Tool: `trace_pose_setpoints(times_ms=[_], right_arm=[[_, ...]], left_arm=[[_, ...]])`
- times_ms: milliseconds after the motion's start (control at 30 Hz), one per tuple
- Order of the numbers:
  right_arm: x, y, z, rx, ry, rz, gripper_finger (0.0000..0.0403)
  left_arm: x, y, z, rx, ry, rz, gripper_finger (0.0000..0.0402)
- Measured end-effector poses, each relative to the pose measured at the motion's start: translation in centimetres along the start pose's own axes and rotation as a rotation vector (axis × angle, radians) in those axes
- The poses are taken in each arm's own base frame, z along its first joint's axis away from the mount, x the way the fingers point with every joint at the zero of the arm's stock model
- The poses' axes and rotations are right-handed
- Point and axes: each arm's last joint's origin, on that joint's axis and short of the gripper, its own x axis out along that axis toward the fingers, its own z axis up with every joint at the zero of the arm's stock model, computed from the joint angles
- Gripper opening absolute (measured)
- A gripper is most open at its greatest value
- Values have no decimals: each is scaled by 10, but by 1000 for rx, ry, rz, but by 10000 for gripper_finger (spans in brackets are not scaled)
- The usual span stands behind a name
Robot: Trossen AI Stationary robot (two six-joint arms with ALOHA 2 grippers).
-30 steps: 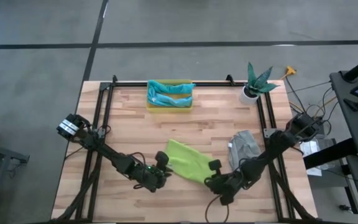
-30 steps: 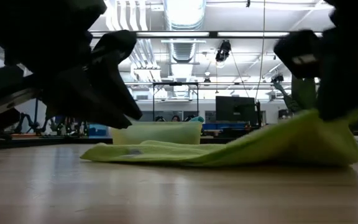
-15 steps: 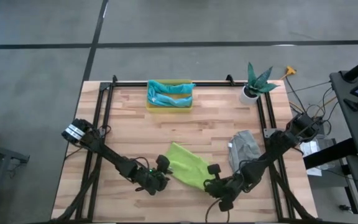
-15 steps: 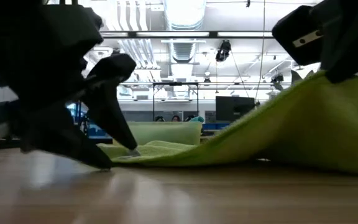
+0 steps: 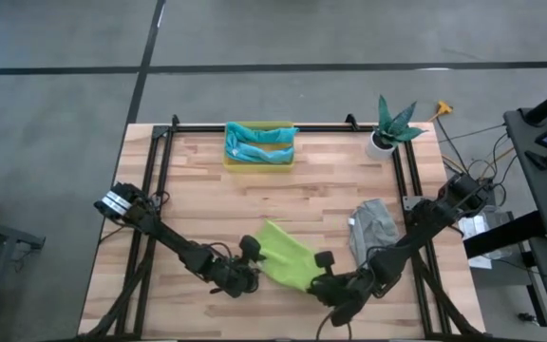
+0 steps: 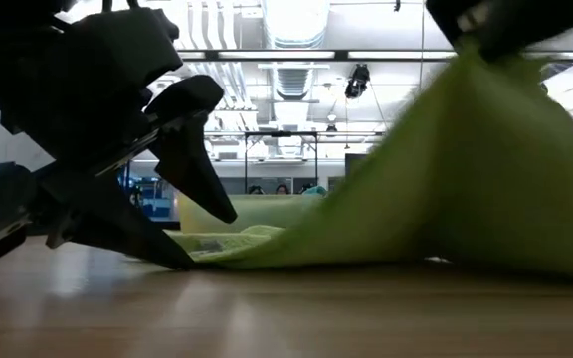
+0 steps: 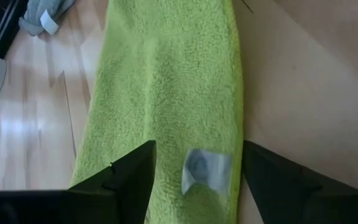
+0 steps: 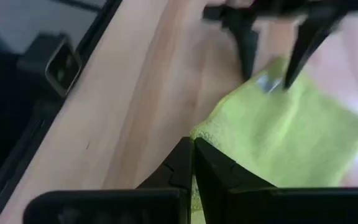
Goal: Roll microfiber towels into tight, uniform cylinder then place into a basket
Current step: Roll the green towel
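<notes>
1. Lime green microfibre towel [image 5: 286,260]: I find it at about 6 o'clock on the light wooden slatted table [image 5: 198,204], close to the near edge. One end lies flat on the boards; the low view shows the other end lifted off the surface into a slope. A small white label [image 7: 205,170] sits at its flat end.

2. Left gripper [image 5: 246,269]: I log it at roughly 7 o'clock, at the flat end of the green towel. Its two dark fingers [image 7: 126,180] stand spread apart, one on each side of the labelled end, clamping nothing.

3. Right gripper [image 5: 323,283]: I log it at roughly 5 o'clock, at the towel's opposite end. Its fingers are pressed together on that end of the lime towel, which hangs lifted from them.

4. Grey microfibre towel [image 5: 372,226]: a crumpled heap at about 4 o'clock, near the right arm, apart from the green towel.

5. Shallow rectangular translucent yellow plastic basket [image 5: 258,161]: I see it at 12 o'clock by the far edge, holding teal cloth [image 5: 259,142] in rolled folds; I cannot tell from here whether it is one towel or two.

6. White plant pot with a green spiky plant [image 5: 387,130]: at about 2 o'clock, by the far right corner.
</notes>
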Motion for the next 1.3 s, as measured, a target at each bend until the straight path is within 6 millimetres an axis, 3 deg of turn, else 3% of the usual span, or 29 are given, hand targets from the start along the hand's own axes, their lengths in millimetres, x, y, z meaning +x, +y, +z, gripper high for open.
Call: trace_pose_setpoints(times_ms=[233,967,1133,1300], right_arm=[[-5,-2,18,-7,-36,-42,9],[-4,-21,27,18,-67,-265,9],[-6,-22,33,30,-84,-265,8],[-6,-23,34,18,-80,-266,8]], left_arm=[[0,1,5,-28,-41,5,221],[-9,1,34,-187,-282,-51,222],[8,-8,40,-189,-285,-38,222],[32,-17,45,-161,-144,131,222]])
